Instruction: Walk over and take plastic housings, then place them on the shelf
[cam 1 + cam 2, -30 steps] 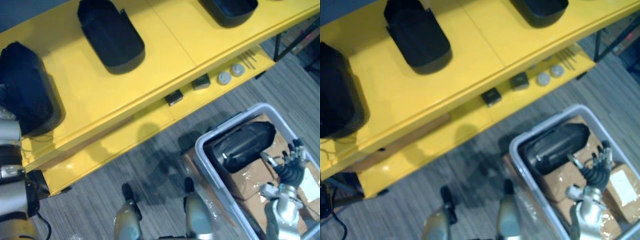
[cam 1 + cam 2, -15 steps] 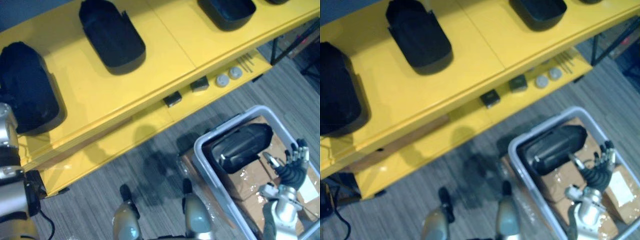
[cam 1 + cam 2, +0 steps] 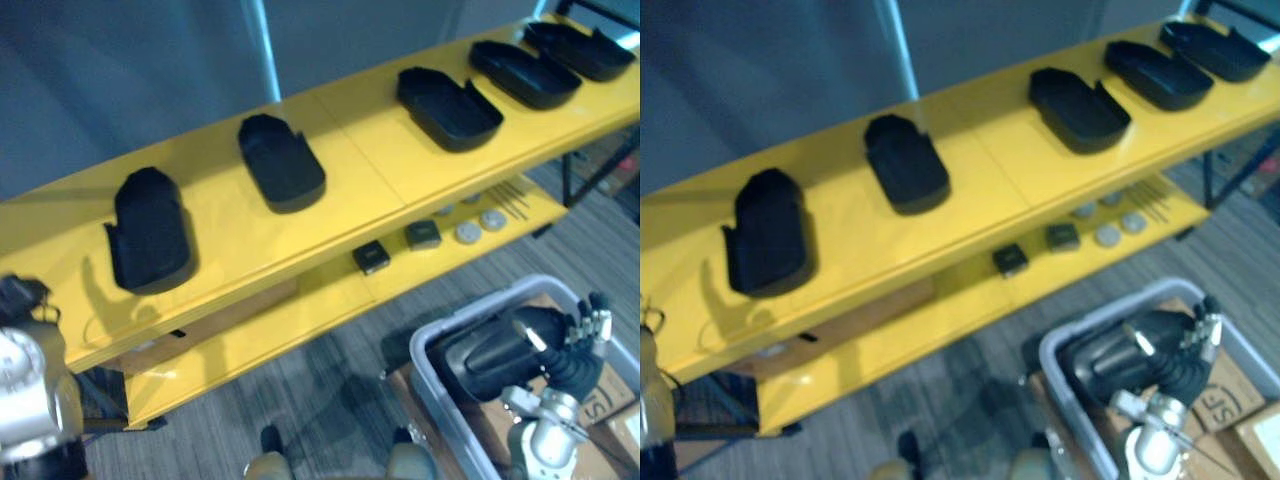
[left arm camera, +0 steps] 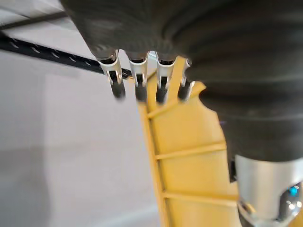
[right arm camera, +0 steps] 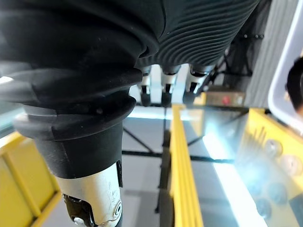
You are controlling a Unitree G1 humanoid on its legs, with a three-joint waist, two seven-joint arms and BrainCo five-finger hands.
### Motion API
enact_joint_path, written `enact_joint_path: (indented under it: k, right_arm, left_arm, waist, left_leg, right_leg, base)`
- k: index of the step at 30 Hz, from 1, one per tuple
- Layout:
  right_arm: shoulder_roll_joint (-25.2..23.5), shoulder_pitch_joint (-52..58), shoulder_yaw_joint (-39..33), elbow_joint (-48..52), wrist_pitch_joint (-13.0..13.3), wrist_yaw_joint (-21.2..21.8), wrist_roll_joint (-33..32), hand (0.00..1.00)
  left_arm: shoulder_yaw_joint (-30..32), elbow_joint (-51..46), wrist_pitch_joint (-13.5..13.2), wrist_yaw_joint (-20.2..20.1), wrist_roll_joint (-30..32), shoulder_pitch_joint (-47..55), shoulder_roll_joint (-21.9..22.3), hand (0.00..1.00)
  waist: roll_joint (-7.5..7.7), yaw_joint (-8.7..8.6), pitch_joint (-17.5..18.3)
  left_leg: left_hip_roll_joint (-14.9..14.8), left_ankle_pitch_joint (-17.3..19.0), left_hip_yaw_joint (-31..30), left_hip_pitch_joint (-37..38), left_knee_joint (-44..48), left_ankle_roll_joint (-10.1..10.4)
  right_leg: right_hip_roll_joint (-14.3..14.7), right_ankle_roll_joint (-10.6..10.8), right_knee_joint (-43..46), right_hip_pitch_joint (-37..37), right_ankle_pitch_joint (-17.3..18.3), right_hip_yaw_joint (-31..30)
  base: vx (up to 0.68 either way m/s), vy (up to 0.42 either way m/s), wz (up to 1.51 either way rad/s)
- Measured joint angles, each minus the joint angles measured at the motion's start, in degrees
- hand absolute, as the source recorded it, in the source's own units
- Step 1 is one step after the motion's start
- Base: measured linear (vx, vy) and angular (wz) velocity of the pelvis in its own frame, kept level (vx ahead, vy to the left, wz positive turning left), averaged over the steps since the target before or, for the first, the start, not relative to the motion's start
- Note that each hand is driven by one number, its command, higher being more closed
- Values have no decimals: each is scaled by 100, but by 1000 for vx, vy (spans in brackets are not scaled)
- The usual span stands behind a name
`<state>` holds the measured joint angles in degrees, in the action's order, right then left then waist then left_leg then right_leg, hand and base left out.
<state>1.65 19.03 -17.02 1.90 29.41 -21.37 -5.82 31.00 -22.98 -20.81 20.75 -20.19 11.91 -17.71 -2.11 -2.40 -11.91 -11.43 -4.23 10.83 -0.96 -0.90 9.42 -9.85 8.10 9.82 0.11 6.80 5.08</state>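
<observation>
Step in hand, as judged: pick-up from the grey bin (image 3: pixel 468 312) at lower right of the head views, where one black plastic housing (image 3: pixel 485 352) lies on cardboard boxes (image 3: pixel 600 398); five shelved housings (image 3: pixel 283 163) sit in a row on top of the yellow shelf (image 3: pixel 360 165). Right hand (image 3: pixel 572 360) is at the binned housing's right end, fingers (image 3: pixel 592 322) straight and spread, gripping nothing; left hand (image 4: pixel 138 75) is raised by the shelf frame, fingers straight, empty. To do it well: bring the palm over the rounded end, curl round an edge rather than the glossy back, and lift clear of the bin wall.
</observation>
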Motion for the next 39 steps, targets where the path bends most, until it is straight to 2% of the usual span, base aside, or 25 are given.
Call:
enact_joint_path:
  k: [1, 3, 7, 9, 10, 12, 13, 14, 16, 19, 22, 26, 30, 35, 39]
  right_arm:
    - [-51, 0, -69, -2, -2, -9, 0, 0]
    - [-64, -5, -140, -6, -4, -24, 0, 0]
    - [-15, -31, -288, -35, -73, -22, -17, 0]
    - [40, -43, -322, -48, -85, -21, -22, 0]
    - [151, -92, -333, -132, -91, 10, -38, 0]
    - [254, -171, -390, -264, -93, 21, -68, 0]
    - [360, -226, -441, -348, -101, 25, -114, 0]
    - [402, -239, -441, -366, -101, 26, -141, 0]
    - [555, -284, -440, -509, -102, 28, -151, 0]
    - [627, -346, -438, -541, -102, 38, -178, 0]
    - [714, -428, -437, -542, -102, 45, -186, 0]
    - [713, -419, -424, -541, -100, 56, -188, 0]
    - [683, -452, -310, -541, -92, 119, -183, 0]
    - [564, -428, -214, -541, -91, 34, -171, 0]
    - [525, -420, -105, -541, -91, 1, -163, 0]
  left_arm:
    - [-28, -15, -1, -307, 5, 298, 265, 100]
    - [-55, -7, 57, -734, 65, 596, 398, 100]
    - [-101, 98, 225, -1861, 333, 782, 390, 100]
    - [-217, 224, 304, -2191, 407, 804, 233, 100]
    - [-324, 339, 471, -2493, 646, 828, -5, 100]
    - [-446, 476, 565, -2676, 760, 805, -246, 100]
    - [-536, 620, 719, -2767, 758, 742, -453, 100]
    - [-536, 691, 777, -2798, 755, 704, -504, 100]
    - [-567, 955, 1142, -2928, 630, 493, -721, 100]
    - [-771, 1202, 1505, -3109, 273, 281, -943, 100]
    - [-966, 1472, 1722, -3112, -160, -10, -942, 100]
    - [-1257, 1721, 1758, -3008, -666, -393, -842, 100]
    - [-1479, 1955, 1639, -2650, -1052, -534, -367, 100]
    - [-1887, 2018, 1442, -2529, -1080, -520, 102, 100]
    - [-1870, 2018, 1291, -2233, -1029, -521, 256, 100]
  waist:
    - [7, 31, 4]
    - [11, 80, 4]
    - [-12, 142, -2]
    - [-29, 147, -11]
    - [-37, 136, -16]
    - [-42, 133, -19]
    - [-78, 130, -39]
    - [-94, 119, -49]
    - [-163, 71, -88]
    - [-227, 60, -135]
    - [-262, 16, -189]
    - [-249, -38, -224]
    - [-213, -140, -397]
    - [-199, -160, -458]
    - [-161, -166, -481]
  left_leg:
    - [18, -47, -89, -16, -63, -6]
    - [33, -147, -159, -29, -187, -13]
    - [60, -250, -233, -95, -270, -33]
    - [61, -257, -232, -113, -274, -32]
    - [65, -257, -223, -113, -275, -31]
    - [66, -263, -212, -113, -284, -20]
    - [72, -266, -202, -115, -304, -16]
    - [76, -267, -197, -115, -310, -15]
    - [90, -265, -187, -115, -315, -17]
    - [91, -260, -130, -115, -315, -23]
    - [105, -251, -73, -112, -314, -37]
    - [105, -243, -52, -103, -312, -43]
    - [105, -234, 64, -81, -281, -58]
    - [105, -229, 92, -28, -283, -60]
    - [104, -228, 96, -26, -283, -59]
  right_leg:
    - [-2, -27, -59, 22, 17, 72]
    - [-2, -37, -93, 27, 24, 140]
    - [-1, -16, -101, -23, 3, 168]
    - [-1, -12, -123, -40, -14, 170]
    - [-3, -4, -134, -46, -19, 159]
    - [-3, 7, -135, -79, -26, 128]
    - [-5, 47, -135, -102, -50, 113]
    - [-8, 49, -135, -110, -52, 108]
    - [-20, 62, -116, -117, -66, 100]
    - [-22, 67, -82, -171, -68, 49]
    - [-31, 67, -42, -244, -68, -44]
    - [-34, 66, -26, -261, -66, -70]
    - [-35, 65, 44, -318, -64, -178]
    - [-37, 66, 54, -311, -65, -223]
    - [-38, 72, 54, -310, -70, -227]
  base:
    - [-81, -5, 26]
    - [-82, -1, 23]
    - [-30, 5, 10]
    - [0, 0, 0]
    - [14, 7, -5]
    - [19, 4, -7]
    - [24, 4, -6]
    - [26, 5, -3]
    - [37, 6, -2]
    - [31, 4, -10]
    - [9, 4, -11]
    - [-7, 4, -3]
    - [-31, 8, -11]
    - [-5, 3, -5]
    - [0, 0, 0]
